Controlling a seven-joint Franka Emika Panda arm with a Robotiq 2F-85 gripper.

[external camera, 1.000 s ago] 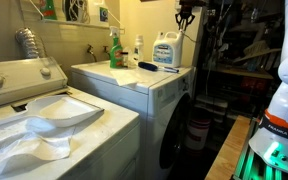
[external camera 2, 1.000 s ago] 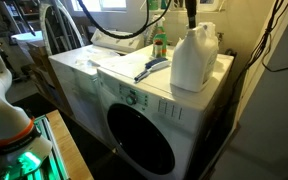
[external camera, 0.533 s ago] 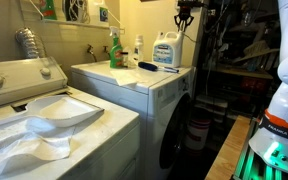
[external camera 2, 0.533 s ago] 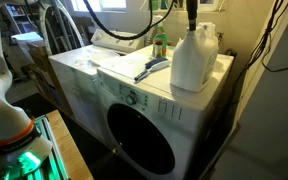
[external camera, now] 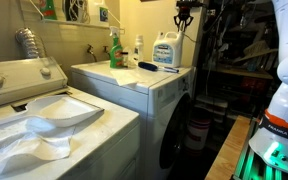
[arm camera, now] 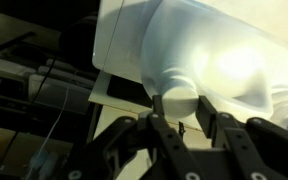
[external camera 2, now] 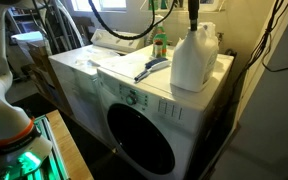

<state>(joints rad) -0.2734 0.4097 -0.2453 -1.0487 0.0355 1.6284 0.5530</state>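
Observation:
A large white detergent jug [external camera: 165, 52] [external camera 2: 194, 62] stands upright at the back corner of the front-loading machine's top [external camera 2: 109, 70]. My gripper [external camera: 185, 18] [external camera 2: 192, 20] hangs straight down over it. In the wrist view the jug [arm camera: 224, 45] fills the upper frame. Its round white cap [arm camera: 176, 92] sits between my two black fingers, and my gripper [arm camera: 179, 103] is shut on that cap, one pad pressed against each side. The jug's base rests on the machine.
A dark brush [external camera: 149, 67] [external camera 2: 152, 68] lies on the machine's top beside the jug. A green spray bottle [external camera: 114, 48] and a white bottle [external camera: 138, 50] stand behind. A top-loading washer [external camera: 44, 120] with crumpled white sheeting adjoins. My arm's base [external camera: 279, 125] [external camera 2: 9, 125] stands on a wooden bench.
The gripper has stayed shut on the cap. My arm has shifted only slightly, and the jug stands where it was.

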